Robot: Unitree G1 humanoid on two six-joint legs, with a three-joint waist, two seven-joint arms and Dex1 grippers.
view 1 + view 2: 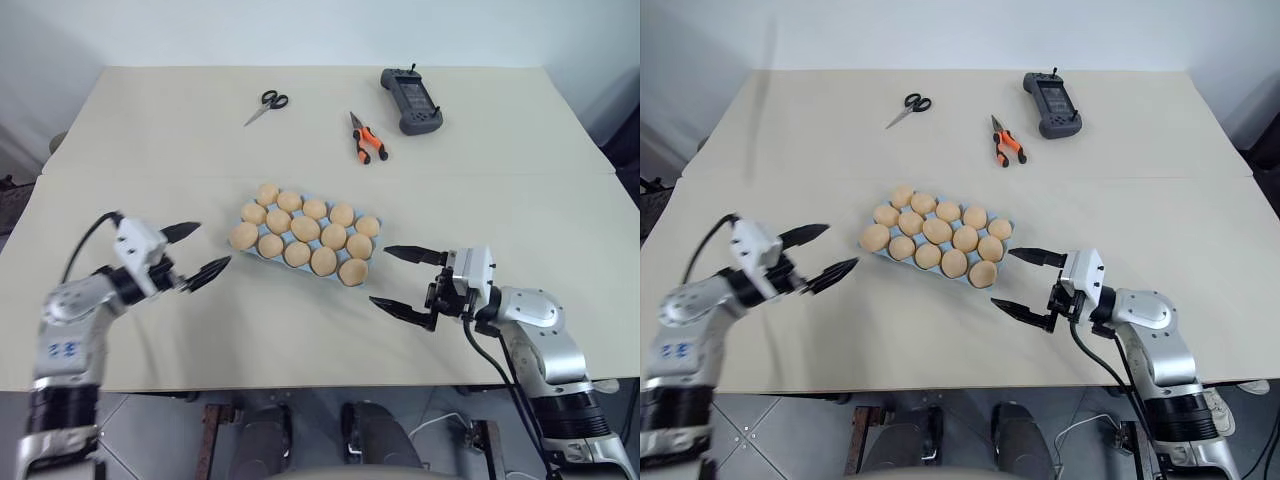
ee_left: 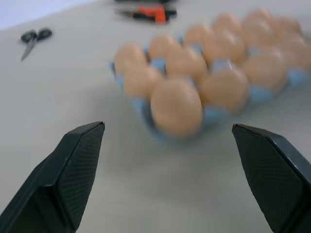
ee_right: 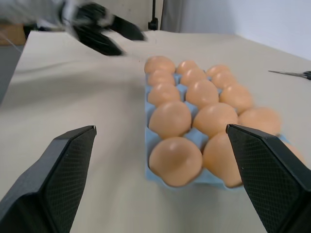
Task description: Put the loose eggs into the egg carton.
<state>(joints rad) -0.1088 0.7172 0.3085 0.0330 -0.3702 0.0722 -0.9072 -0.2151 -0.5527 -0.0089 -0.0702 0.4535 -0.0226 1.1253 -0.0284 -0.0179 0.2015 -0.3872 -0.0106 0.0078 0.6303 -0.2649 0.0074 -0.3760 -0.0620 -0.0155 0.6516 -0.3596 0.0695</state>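
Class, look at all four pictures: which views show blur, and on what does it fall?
Left wrist view: the eggs and egg carton are soft and smeared, while the left tool reads crisp. Right wrist view: the left tool in the background is streaked; the eggs are fairly sharp. Left eye view: the left tool is slightly smeared; the scissors and pliers are clear.

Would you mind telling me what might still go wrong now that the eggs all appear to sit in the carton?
1. The left end effector hangs open close to the egg carton; a swing toward it might nudge the tray or its corner egg.
2. The right end effector is open beside the near corner egg, so an inward move could knock it.
3. The eggs sit uncovered, so a shove to the carton might tip some out.
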